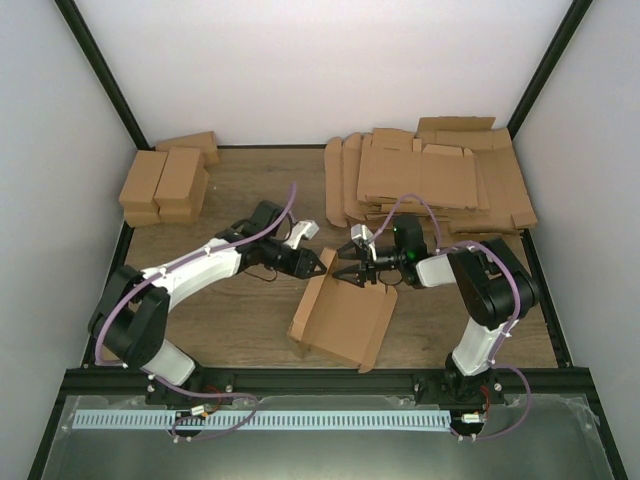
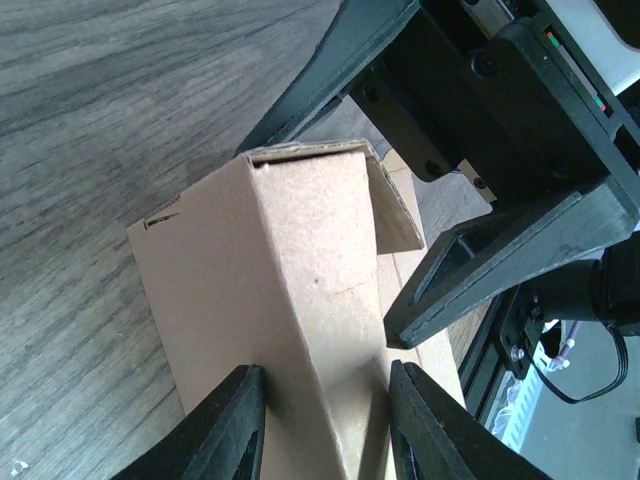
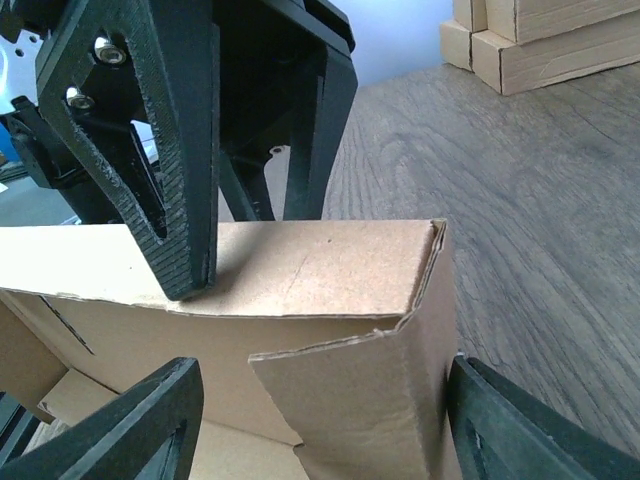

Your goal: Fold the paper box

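The box (image 1: pixel 340 320) sits on the table (image 1: pixel 250 200) a little toward 6 o'clock of centre. It is half made: a flat panel lies down, and one long wall is folded up along its 9 o'clock edge. Both arms meet at the 12 o'clock end of that wall, nearly tip to tip.

The left gripper (image 1: pixel 322 262) reaches in from 9 o'clock and is still part open around the doubled-over wall. Seen from its wrist, its fingers (image 2: pixel 235 420) lie close to the cardboard on both sides.

The right gripper (image 1: pixel 345 272) reaches in from 3 o'clock, spread wide and holding nothing. Its fingers (image 3: pixel 150 425) stand either side of the wall's corner, where a small end flap is bent over with a ragged edge. From the left wrist, one of those fingertips looks close against the box, just beside the flap.

A loose heap of blanks (image 1: pixel 430 180) lies at 1 o'clock. Made boxes (image 1: pixel 165 185) are stacked at 10 o'clock. Both are well apart from the box.
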Robot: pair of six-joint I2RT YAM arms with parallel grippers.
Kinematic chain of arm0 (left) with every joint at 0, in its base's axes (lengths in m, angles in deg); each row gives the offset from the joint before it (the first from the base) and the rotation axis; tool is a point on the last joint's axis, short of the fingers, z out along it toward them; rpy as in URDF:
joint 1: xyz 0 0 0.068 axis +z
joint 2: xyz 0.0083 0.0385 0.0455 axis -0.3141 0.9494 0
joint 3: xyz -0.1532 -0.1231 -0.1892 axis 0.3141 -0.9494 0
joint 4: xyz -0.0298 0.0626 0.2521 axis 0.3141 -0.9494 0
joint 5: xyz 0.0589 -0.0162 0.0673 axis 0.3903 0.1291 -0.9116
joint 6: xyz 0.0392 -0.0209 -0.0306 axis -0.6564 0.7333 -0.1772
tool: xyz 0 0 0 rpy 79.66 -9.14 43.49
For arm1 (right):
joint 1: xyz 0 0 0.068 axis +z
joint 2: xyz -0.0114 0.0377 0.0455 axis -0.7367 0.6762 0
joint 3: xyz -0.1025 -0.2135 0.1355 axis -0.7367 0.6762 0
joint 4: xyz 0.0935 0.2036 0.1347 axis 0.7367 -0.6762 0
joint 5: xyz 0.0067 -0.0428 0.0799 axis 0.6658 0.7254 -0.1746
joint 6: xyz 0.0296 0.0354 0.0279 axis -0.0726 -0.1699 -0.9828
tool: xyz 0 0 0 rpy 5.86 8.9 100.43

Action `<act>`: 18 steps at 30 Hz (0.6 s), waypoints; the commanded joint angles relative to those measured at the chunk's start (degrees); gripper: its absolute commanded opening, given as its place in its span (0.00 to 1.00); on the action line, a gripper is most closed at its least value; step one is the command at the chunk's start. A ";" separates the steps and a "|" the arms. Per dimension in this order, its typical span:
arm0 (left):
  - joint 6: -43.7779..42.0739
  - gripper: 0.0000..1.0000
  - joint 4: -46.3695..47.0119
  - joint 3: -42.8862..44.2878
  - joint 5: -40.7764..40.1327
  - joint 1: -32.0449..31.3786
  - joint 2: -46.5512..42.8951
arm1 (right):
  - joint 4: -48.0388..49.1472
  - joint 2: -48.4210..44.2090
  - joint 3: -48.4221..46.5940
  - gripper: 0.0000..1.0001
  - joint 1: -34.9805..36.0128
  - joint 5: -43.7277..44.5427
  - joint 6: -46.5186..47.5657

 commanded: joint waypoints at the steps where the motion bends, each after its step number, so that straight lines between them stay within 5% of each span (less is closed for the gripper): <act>1: -1.21 0.36 -0.19 1.61 -4.06 1.11 2.38 | -4.25 -0.66 -0.94 0.68 1.52 -3.58 1.39; 11: 1.51 0.43 5.80 0.62 -3.35 1.08 3.07 | 8.22 -9.66 10.16 0.66 5.85 14.02 -6.34; 18: -0.29 0.42 5.92 2.12 1.02 0.76 5.08 | 10.44 -14.97 14.91 0.68 6.28 17.03 -8.84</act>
